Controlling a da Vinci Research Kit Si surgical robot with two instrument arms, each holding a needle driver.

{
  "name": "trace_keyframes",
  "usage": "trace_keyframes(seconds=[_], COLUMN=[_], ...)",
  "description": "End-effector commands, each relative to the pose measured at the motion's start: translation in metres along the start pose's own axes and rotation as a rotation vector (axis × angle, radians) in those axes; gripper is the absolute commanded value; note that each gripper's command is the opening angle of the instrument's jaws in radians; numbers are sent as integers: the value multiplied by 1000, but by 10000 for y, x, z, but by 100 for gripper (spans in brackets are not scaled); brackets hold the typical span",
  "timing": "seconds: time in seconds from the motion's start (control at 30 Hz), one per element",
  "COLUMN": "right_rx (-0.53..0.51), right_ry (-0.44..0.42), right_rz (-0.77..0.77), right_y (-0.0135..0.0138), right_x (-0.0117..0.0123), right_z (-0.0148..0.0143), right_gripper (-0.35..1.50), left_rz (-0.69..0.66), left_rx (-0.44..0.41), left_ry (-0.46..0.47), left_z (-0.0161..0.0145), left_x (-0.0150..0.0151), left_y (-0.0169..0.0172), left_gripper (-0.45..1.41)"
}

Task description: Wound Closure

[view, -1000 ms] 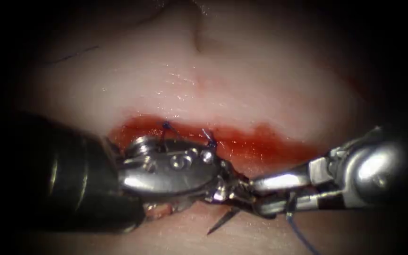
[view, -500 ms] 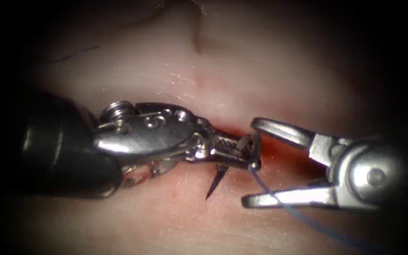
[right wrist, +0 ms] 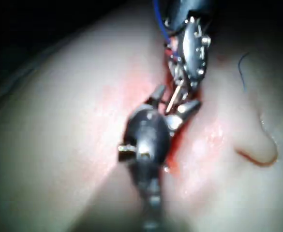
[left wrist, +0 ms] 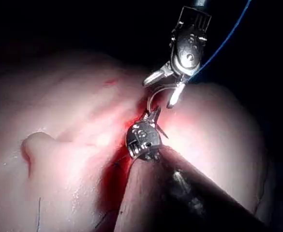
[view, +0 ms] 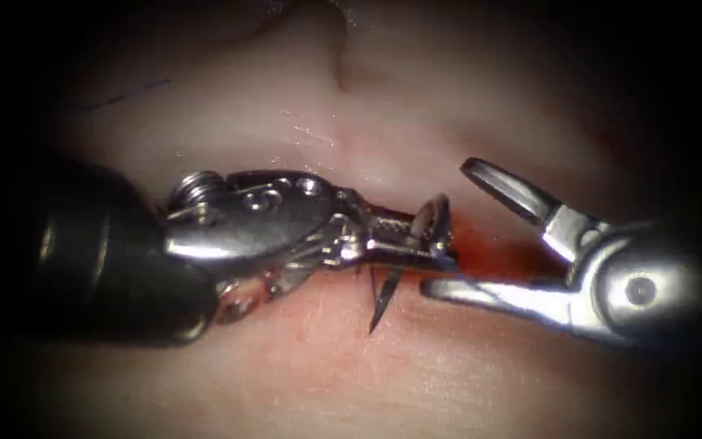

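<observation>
I'm holding the needle (view: 416, 244) in the left gripper (view: 428, 244), jaws clenched on it along its curve, not at the point; from the endoscope I cannot tell exactly how far along. The needle is sitting clear of the tissue (view: 302, 382): its sharp tip is pointing down toward the near edge of the picture, hovering just over the surface below the cut (view: 489, 244), and I'm seeing no part of it buried. The right gripper (view: 457, 232) is standing released, jaws spread wide, holding nothing, one jaw above the needle's curved back and the other just beside and below it. So the relation I'm watching is this: the needle's arc is lying just left of the right gripper's open mouth, almost between its jaws, with the curve standing roughly upright across them. In the left wrist view the needle (left wrist: 156, 99) is arching from my left gripper (left wrist: 153, 116) up to the open right gripper (left wrist: 165, 92), and the thread (left wrist: 223, 43) is running off past that tool. Red fluid (view: 481, 248) is lining the cut behind the tips.
</observation>
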Motion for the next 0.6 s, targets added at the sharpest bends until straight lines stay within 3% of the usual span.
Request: trace_keyframes(seconds=[0.03, 0.23, 0.4, 0.5, 0.6], right_rx=[3, -14, -14, -10, -8], right_ry=[4, 19, 22, 25, 14], right_rz=[3, 9, 11, 10, 2], right_y=[-6, -6, -6, -6, -6], right_x=[-2, 3, 4, 4, 2], right_z=[6, 13, 18, 20, 23], right_gripper=[94, 81, 56, 9, -25], left_rz=[-2, -2, -2, -2, -2], left_rx=[-1, 0, -1, -1, -5], left_ry=[-2, -2, -2, -2, -4], left_z=[6, 7, 8, 8, 9], left_x=[-8, -8, -9, -9, -10], left_y=[-1, -2, -1, 0, 1], left_gripper=[-32, -32, -32, -33, -33])
